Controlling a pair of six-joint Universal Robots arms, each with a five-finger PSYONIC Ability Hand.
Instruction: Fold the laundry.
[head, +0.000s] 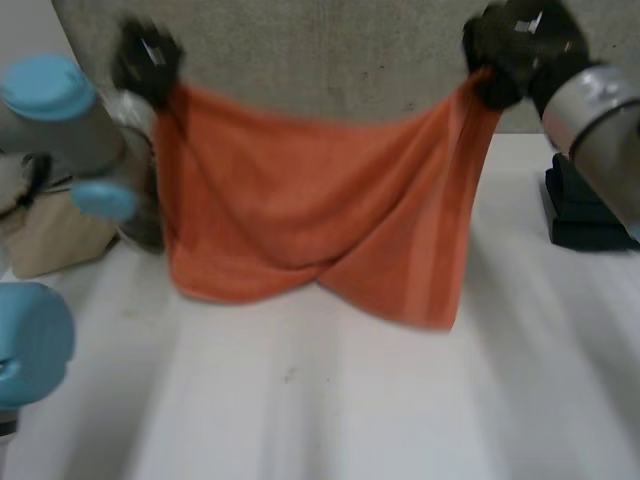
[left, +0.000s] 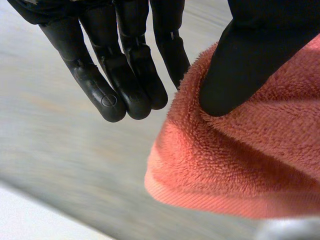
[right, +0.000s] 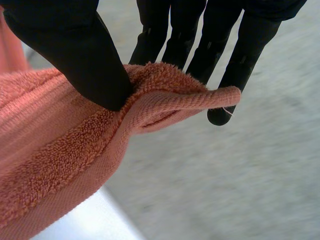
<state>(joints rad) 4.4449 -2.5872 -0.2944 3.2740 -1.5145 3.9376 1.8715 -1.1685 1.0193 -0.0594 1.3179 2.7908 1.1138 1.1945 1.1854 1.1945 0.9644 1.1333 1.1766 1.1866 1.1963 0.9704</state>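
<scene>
An orange towel hangs in the air between my two hands, sagging in the middle, its lower edge brushing the white table. My left hand holds one upper corner; in the left wrist view its thumb presses the towel against the fingers. My right hand holds the other upper corner; in the right wrist view the thumb pinches the towel's hemmed edge against straight fingers.
A grey wall panel stands behind the towel. A dark folded item lies on the table at the right. A beige thing lies at the left, beside my left arm.
</scene>
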